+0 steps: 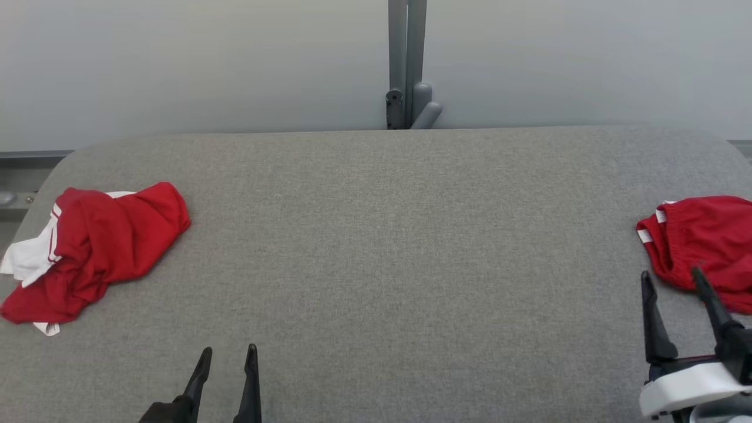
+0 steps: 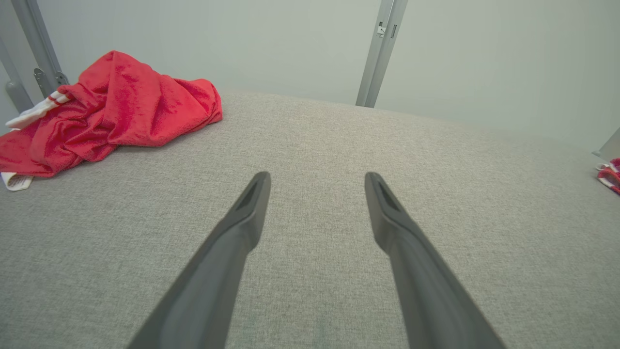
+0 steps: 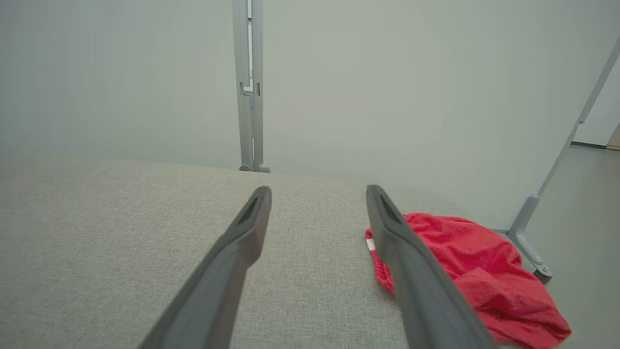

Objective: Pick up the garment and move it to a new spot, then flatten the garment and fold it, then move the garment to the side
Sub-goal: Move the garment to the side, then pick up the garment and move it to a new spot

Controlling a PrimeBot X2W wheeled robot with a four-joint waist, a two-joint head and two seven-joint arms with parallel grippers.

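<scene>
1. Views. The head view takes in both pieces of clothing at once on the grey woven-fabric table (image 1: 376,235). The left garment (image 1: 100,247), a crumpled red cloth piece with white striped trim, lies near the table's left edge. The right garment (image 1: 705,247), a bunched red cloth piece with a white-striped elastic band, lies at the right edge. The left wrist view gives the left garment (image 2: 111,106) in close detail, plus a sliver of the right garment (image 2: 611,175). The right wrist view adds the right garment (image 3: 465,271) by the table edge, the floor beyond it, and a slanted grey metal frame leg (image 3: 530,232).

2. Grippers. The left gripper (image 1: 229,349) (image 2: 317,175) is spread wide and empty over bare table, well apart from the left garment. The right gripper (image 1: 671,273) (image 3: 318,188) is also spread and pinches nothing. One of its fingers crosses in front of the right garment; it does not touch it.

3. Count. Two red garments, two grippers with two dark fingers each, and one upright grey metal post (image 1: 405,59) behind the table.

4. Markings. One small white sewn-in tag (image 1: 47,329) (image 2: 14,180) lies at the left garment's near edge. Its print is too small to read.
</scene>
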